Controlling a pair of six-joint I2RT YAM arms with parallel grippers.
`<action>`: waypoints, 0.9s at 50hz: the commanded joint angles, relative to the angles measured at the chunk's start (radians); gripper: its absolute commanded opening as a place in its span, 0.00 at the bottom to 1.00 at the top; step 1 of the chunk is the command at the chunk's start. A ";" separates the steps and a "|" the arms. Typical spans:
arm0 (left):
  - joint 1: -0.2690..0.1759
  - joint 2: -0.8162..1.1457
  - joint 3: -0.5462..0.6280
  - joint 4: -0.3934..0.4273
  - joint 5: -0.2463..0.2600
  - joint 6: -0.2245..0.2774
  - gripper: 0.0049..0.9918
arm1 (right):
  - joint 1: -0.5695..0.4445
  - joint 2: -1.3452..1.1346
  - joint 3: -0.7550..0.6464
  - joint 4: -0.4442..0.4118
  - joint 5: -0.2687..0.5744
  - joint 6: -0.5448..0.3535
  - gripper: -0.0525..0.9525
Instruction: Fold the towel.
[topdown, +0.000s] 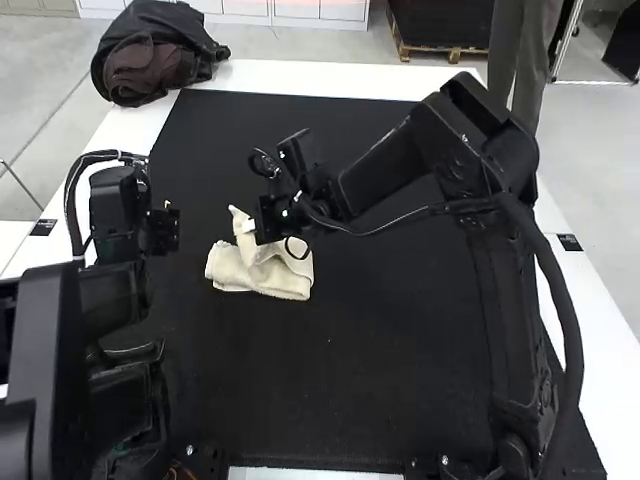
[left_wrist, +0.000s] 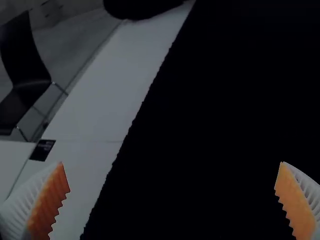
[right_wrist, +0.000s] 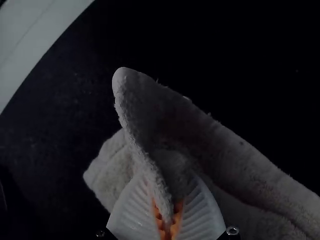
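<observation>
OK, R gripper (right_wrist: 167, 211) is clamped on a raised flap of the towel (topdown: 283, 280), pads pinching a thick pale edge w/ the corner poking up past them. L gripper (left_wrist: 172, 165) hangs off to the side, fingers wide apart w/ nothing between. Towel's on the black mat (topdown: 390, 330), left of the middle, partly folded, layers a bit bunched, lower part lying on the cloth. Looks light, soft, floppy, prob. terry: no fear of breaking it, and that fuzzy pile shouldn't slip much. It'll sag wherever it isn't held, tho, so best grab's right at a corner or along the folded rim, all layers at once; pinch just the top one and the stack may shear or open up. A 2nd hold on the opposite corner would help, imo. As for edges: L gripper's near the mat's left border, w/ the white table (topdown: 300, 76) just past it, so not much mat that way. Far side and right of the towel there's a good stretch of bare mat, tho the R arm (topdown: 395, 165) reaches over some of it. Bag (topdown: 155, 60) sits way off at the far left corner, prob. no bother. Main squeeze is between the grippers: go slow, avoid a bump.
</observation>
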 joint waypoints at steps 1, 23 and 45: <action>0.013 0.003 -0.014 0.008 0.013 -0.004 0.98 | 0.022 0.012 0.050 0.003 0.006 0.013 0.03; 0.013 0.000 -0.014 0.014 0.011 -0.004 0.98 | 0.025 0.028 0.088 0.000 0.004 0.008 0.84; 0.014 -0.002 -0.014 0.016 0.016 -0.002 0.98 | -0.059 -0.081 0.031 0.031 -0.017 0.005 0.18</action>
